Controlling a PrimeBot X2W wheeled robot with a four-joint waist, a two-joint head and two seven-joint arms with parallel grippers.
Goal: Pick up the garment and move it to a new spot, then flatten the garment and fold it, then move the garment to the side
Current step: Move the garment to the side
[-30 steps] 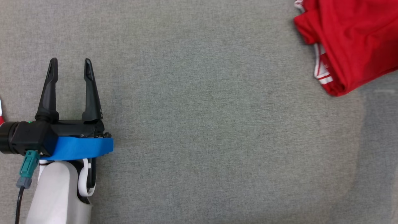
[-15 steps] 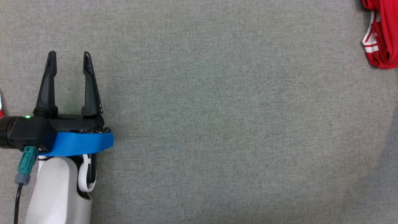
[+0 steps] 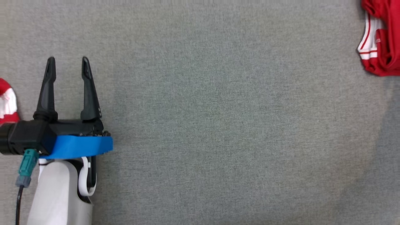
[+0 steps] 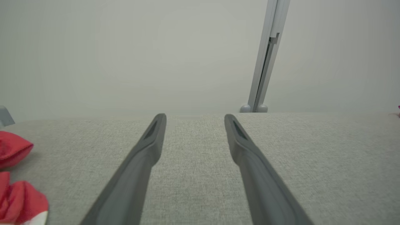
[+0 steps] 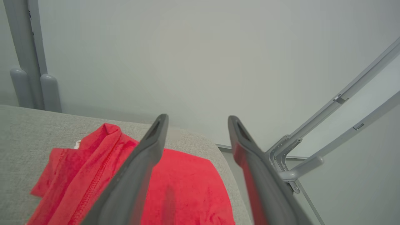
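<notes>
The garment [image 3: 382,47] lies on the grey bench [image 3: 218,125] at its right edge, near the far corner, in a compact red bundle with white stripes showing on one side. The right wrist view looks down on it close to where the bench ends. This placement fits the task's last step of setting the folded piece aside, so I judge the work to be at or near its end.

The right hand [image 5: 197,117] is just above the cloth with its fingers wide apart and nothing between them. That reads as a hand letting go rather than taking hold.

The left hand [image 3: 68,61] is by the bench's left edge, also wide and empty, well apart from the garment. It is probably parked there to keep out of the way.

By count there are two hands, both open, and one garment at the right. There is also one more red-and-white cloth [image 3: 7,103] at the left edge. That is a separate piece.
</notes>
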